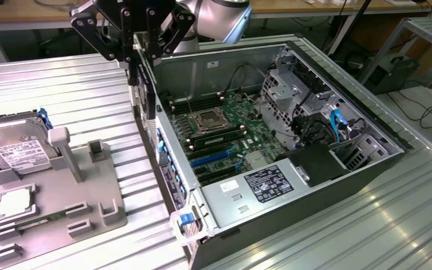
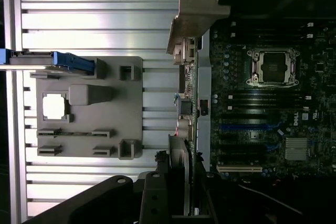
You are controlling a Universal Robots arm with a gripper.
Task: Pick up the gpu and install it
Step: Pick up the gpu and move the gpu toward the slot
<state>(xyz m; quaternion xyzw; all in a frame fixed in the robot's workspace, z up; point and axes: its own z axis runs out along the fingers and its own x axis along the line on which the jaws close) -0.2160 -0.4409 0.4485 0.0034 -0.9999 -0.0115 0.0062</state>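
My gripper (image 1: pixel 142 63) is shut on the gpu (image 1: pixel 147 90), which hangs edge-on and upright from the fingers. It hovers above the rear-panel wall of the open computer case (image 1: pixel 306 214), on the exterior view's left of the motherboard (image 1: pixel 231 135). In the wrist view the gpu (image 2: pixel 187 103) runs as a thin edge with its silver bracket (image 2: pixel 195 11) at the far end, held in the gripper (image 2: pixel 181 182). It lines up over the case wall, beside the motherboard (image 2: pixel 273 129) and its blue slots (image 2: pixel 241 127).
A grey fixture plate (image 1: pixel 88 202) lies on the slatted metal table (image 1: pixel 73 84) at the exterior view's left. It carries a silver hard drive (image 1: pixel 13 147) and a small square processor chip (image 1: pixel 15 203). The CPU socket (image 1: pixel 205 119) and drive cage (image 1: pixel 291 90) stand inside the case.
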